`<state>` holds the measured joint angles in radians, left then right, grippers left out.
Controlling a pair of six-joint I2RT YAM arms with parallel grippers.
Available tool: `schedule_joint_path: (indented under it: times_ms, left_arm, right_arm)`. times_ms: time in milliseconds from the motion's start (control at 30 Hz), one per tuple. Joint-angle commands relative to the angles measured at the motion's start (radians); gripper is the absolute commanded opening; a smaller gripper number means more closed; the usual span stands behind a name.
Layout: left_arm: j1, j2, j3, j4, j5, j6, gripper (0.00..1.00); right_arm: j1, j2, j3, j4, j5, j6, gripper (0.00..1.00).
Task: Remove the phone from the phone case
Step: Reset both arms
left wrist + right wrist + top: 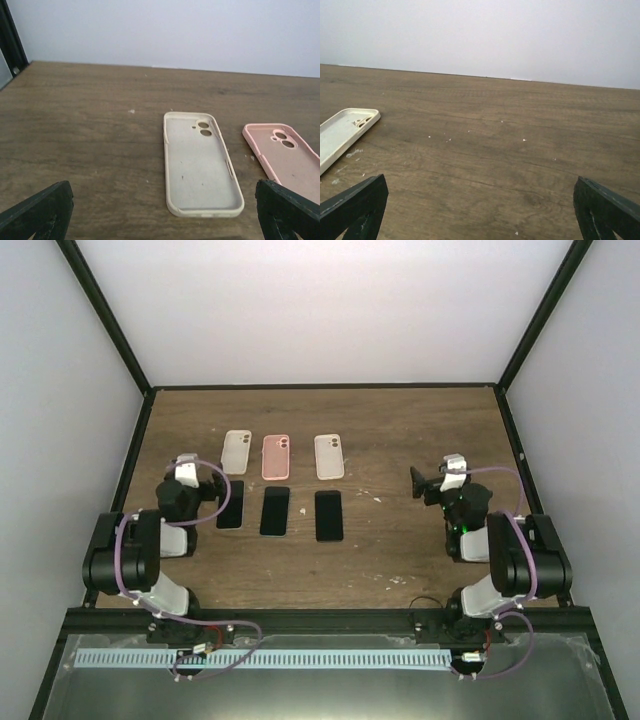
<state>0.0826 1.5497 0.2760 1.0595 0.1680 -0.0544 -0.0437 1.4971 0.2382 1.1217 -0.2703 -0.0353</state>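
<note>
Left gripper (164, 192): jaws spread wide, gripping nothing, dark fingers (40, 212) at both lower corners. Cream phone case (200, 167): empty, hollow side up, flat on wooden table (80, 130), just ahead between the jaws, nearer the right finger. Pink phone case (287, 155): empty, just beyond the right finger, apart from the cream one.

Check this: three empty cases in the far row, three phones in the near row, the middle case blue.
One error: the middle case is pink, not blue, as the top external view shows. Three empty cases in the far row and three phones in the near row is right.
</note>
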Motion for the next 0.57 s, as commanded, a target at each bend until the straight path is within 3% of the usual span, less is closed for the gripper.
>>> schedule_joint_path:
  times_ms: [0, 67, 533]
  left_arm:
    - [-0.012, 0.014, 0.009, 0.118, -0.020, 0.031, 1.00]
    - [-0.019, -0.004, 0.025, 0.059, -0.026, 0.046, 1.00]
    - [-0.026, 0.007, 0.025, 0.081, -0.016, 0.054, 1.00]
  right_arm:
    - [-0.010, 0.019, -0.015, 0.147, -0.020, -0.020, 1.00]
    - [-0.010, 0.013, -0.012, 0.131, -0.018, -0.020, 1.00]
    - [-0.010, 0.014, -0.012, 0.133, -0.016, -0.017, 1.00]
